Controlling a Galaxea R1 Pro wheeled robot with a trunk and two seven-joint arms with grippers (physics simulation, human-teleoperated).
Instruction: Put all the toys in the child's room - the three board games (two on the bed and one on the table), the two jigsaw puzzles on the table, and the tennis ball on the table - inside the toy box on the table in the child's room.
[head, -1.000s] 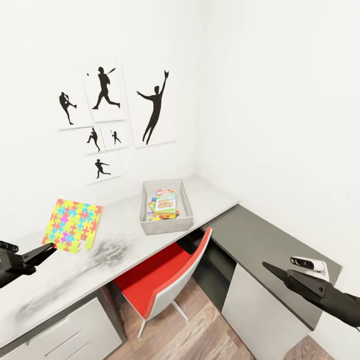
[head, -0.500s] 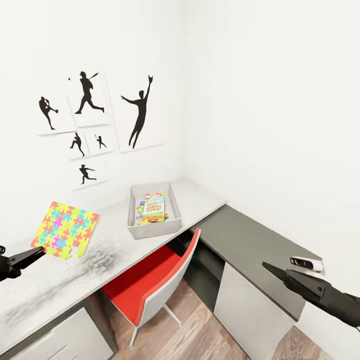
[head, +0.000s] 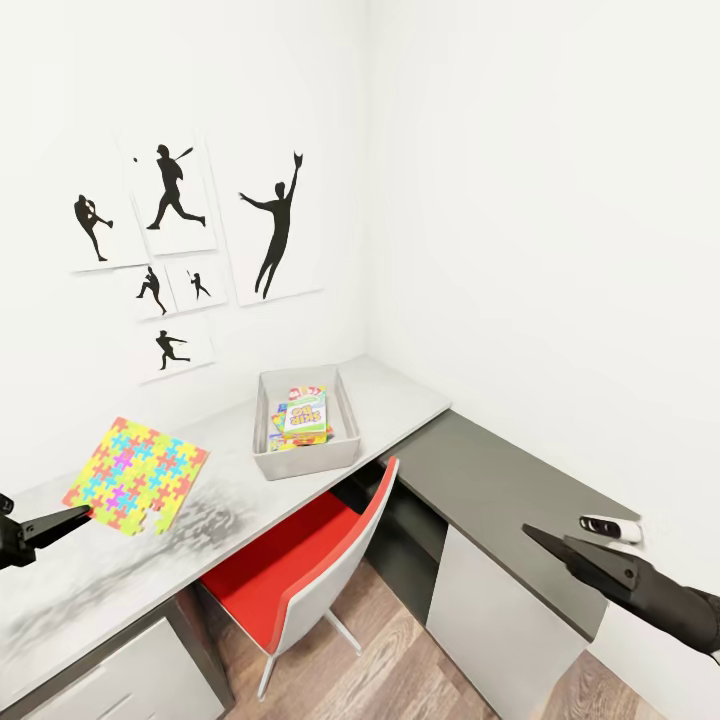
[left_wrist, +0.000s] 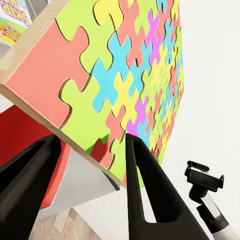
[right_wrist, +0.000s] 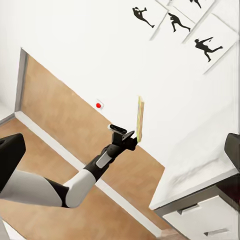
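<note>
Multicoloured puzzle (head: 135, 477) pinched by its edge in my left tool (head: 75, 518), held above the surface (head: 400, 395) so it clears the box (head: 305, 455) wall.

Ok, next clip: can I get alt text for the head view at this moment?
The left gripper holds a multicoloured jigsaw puzzle by its edge, lifted above the light-grey table. Further along the table sits the grey toy box with game boxes inside; a red chair is tucked under, and the right gripper hangs empty.
</note>
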